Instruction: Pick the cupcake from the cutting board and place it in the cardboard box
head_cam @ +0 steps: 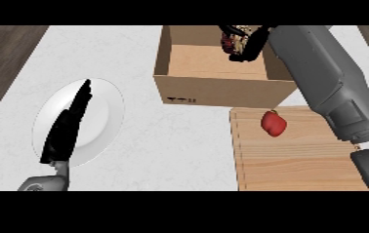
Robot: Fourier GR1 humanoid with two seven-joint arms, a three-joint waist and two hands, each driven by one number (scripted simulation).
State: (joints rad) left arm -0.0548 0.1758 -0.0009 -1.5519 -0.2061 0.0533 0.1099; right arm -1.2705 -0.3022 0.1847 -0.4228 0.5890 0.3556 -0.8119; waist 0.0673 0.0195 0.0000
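Note:
My right hand (243,46) is over the far right part of the open cardboard box (216,89), its black fingers curled round the cupcake (229,42). Only a dark reddish bit and a cream, speckled bit of the cupcake show between the fingers; the rest is hidden. The grey right forearm runs down the right side, across the wooden cutting board (296,164) in front of the box. My left hand (69,125) rests at the lower left with straight fingers, lying over a white plate (104,112) and holding nothing.
A red pepper-like object (273,123) lies on the cutting board near its far edge, just in front of the box. The white counter (180,144) stretches between plate and board. Dark wood floor shows at the far left.

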